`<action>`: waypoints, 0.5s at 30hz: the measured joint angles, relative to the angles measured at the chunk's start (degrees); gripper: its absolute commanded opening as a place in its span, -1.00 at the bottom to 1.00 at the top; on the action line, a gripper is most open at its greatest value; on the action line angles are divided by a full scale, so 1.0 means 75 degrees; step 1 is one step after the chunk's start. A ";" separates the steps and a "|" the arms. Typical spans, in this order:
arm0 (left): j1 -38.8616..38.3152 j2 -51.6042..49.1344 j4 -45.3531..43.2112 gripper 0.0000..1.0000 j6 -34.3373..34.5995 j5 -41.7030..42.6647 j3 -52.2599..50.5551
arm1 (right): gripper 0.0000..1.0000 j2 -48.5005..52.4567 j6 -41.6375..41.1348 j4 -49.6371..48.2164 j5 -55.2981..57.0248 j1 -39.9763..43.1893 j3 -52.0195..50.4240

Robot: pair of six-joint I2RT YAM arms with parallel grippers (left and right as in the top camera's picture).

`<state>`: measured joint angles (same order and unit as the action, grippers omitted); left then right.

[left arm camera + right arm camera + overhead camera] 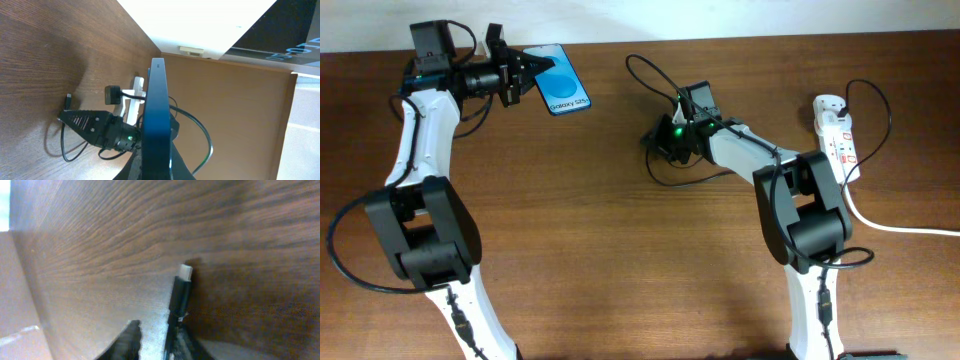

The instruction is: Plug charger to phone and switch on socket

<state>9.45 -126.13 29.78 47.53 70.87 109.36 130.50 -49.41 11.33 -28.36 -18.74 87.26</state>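
Note:
The phone (563,90), blue screen reading "Galaxy S25", is at the table's far left, with my left gripper (532,75) shut on one end. In the left wrist view the phone (157,115) stands edge-on between the jaws. The charger's black cable (654,72) loops across the middle of the table. My right gripper (656,140) is low over its end. In the right wrist view the black plug (180,294) with its silver tip lies on the wood against one finger (181,341). The other finger (127,341) stands apart, so the gripper is open. The white socket (838,135) lies at the far right.
A thick white power cord (890,225) runs from the socket off the right edge. A thin black lead (876,92) arcs above the socket. In the left wrist view the right gripper (90,125) and the socket (132,102) lie beyond the phone.

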 measured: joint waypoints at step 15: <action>0.0000 0.0000 0.0003 -1.00 0.0000 0.0003 0.0000 | -0.92 0.0189 0.1655 0.0181 -0.1725 0.1204 -0.0020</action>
<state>9.45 -126.13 29.80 47.53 70.89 109.36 131.92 -36.99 12.69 -41.30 -9.72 87.11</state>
